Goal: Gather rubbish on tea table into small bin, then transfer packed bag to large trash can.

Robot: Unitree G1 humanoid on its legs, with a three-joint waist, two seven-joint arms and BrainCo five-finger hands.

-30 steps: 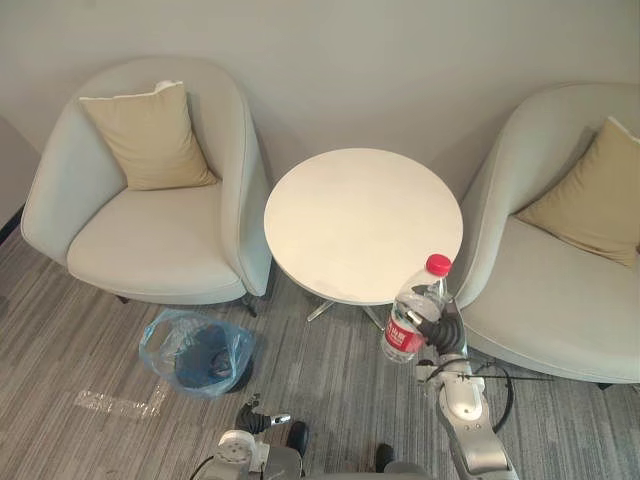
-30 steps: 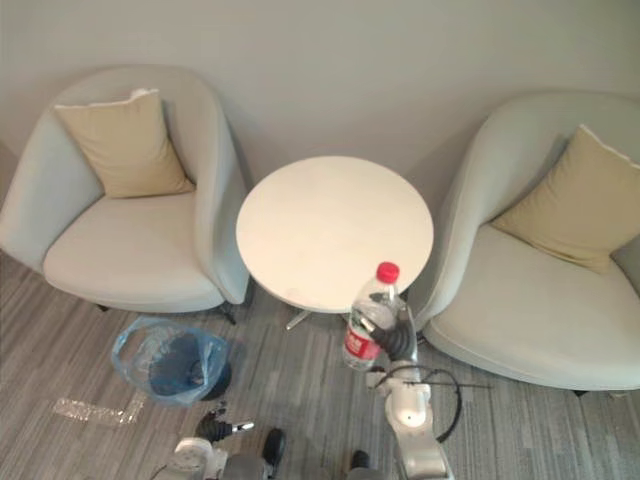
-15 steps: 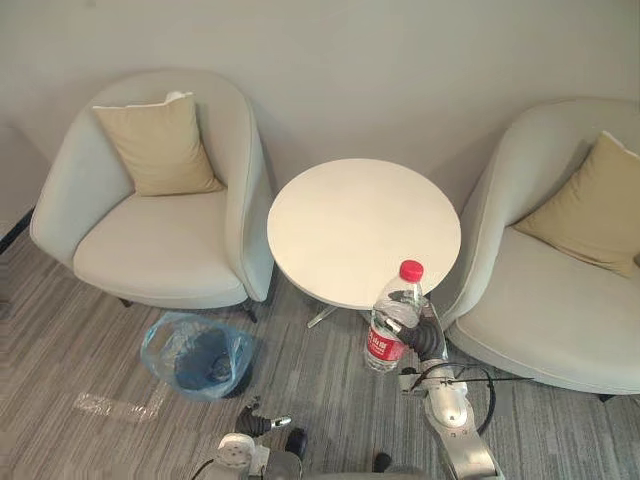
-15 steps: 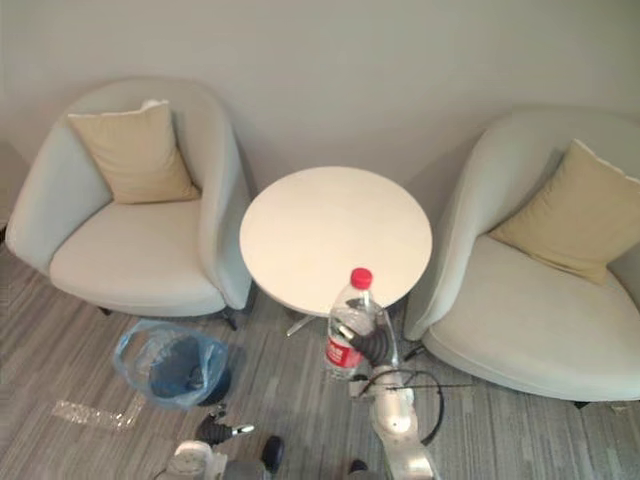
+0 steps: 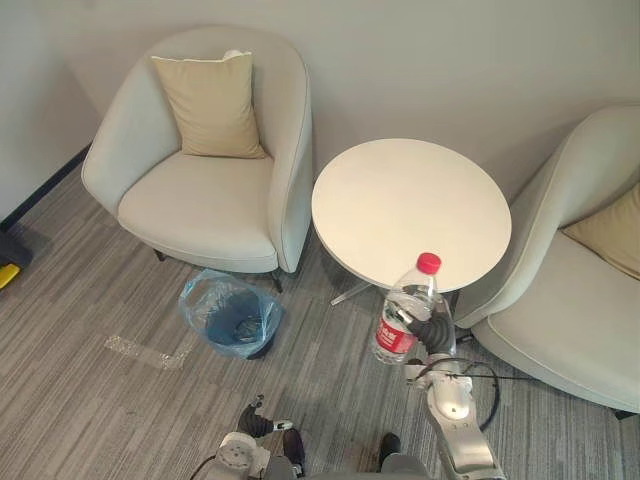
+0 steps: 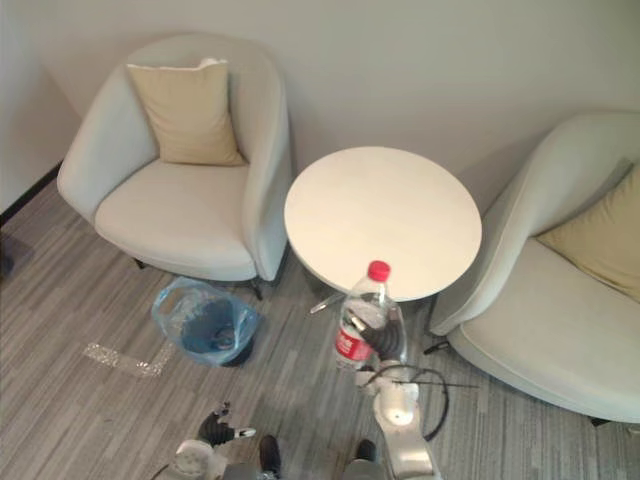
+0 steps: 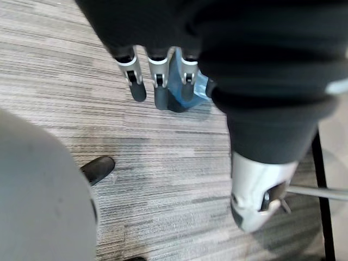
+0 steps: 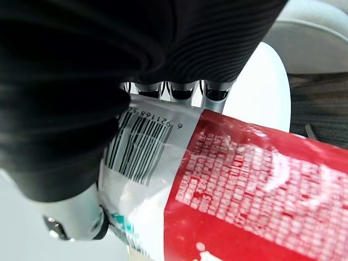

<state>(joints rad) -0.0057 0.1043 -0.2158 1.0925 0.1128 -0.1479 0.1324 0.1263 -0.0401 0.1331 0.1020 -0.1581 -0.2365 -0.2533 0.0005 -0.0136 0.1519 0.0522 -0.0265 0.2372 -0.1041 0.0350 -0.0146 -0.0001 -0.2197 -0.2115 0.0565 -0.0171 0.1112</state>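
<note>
Watch out: your right hand [image 5: 430, 333] holds the bottle [image 5: 405, 305] low down, around its label [image 8: 234, 179], and the bottle is tall and smooth. If you swing it fast, I think it can tip, slide out and drop on the floor [image 5: 100, 400].

The small bin [image 5: 262, 318] with its blue bag [image 5: 203, 300] stands on the floor off to your left, by the foot of the armchair [image 5: 200, 190], well apart from the bottle. Its mouth looks small. If you let go too soon or off to one side, the bottle can hit the rim, knock the bin over or roll away.

Your right hand has its fingers and thumb curled round the bottle. The bottle is upright in the air, red cap [image 5: 428, 263] on top, just in front of the near edge of the tea table [image 5: 410, 200]. Your left hand [image 7: 157, 81] hangs low over the floor, fingers loose, holding nothing.
</note>
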